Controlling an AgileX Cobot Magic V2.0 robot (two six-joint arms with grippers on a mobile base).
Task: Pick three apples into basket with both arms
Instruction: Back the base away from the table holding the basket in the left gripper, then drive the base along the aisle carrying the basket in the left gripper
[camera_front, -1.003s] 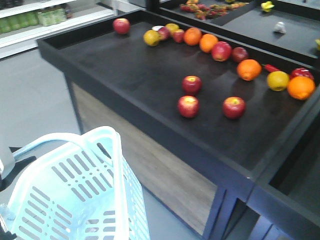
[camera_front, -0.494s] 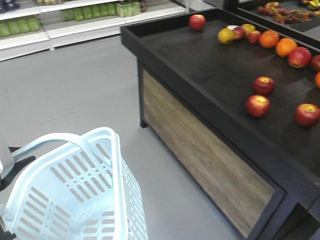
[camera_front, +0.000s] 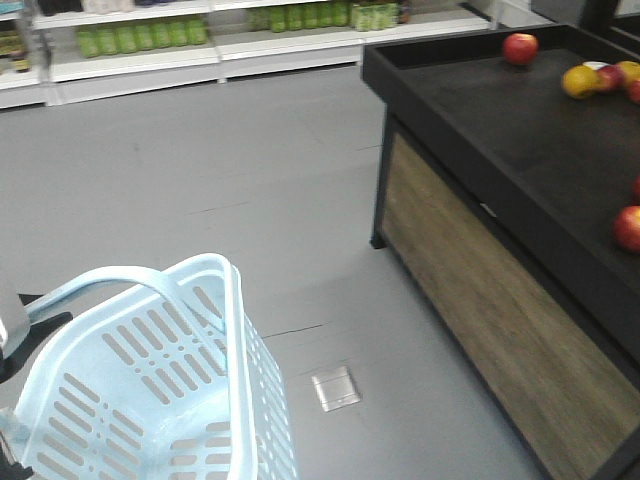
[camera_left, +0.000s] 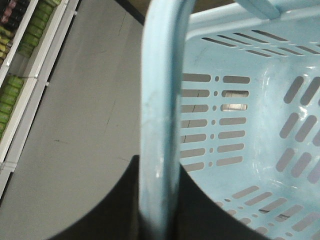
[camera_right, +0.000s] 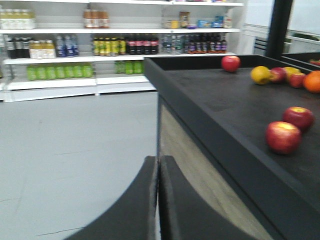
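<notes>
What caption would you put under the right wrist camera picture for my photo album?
Shut right gripper faces a black display table carrying red apples, with drink shelves behind.

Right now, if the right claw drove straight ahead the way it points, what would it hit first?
Probably the side or far corner of the black display table with wood-panelled sides, roughly in line with the shut right claw; depth is unclear.

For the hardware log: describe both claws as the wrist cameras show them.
Right claw: two matte charcoal-black fingers, broad and smoothly curved, tapering upward with flat inner faces. Left claw: the same plain matte black, with a rounded outline. No cables, markings or screws show in these views.
</notes>
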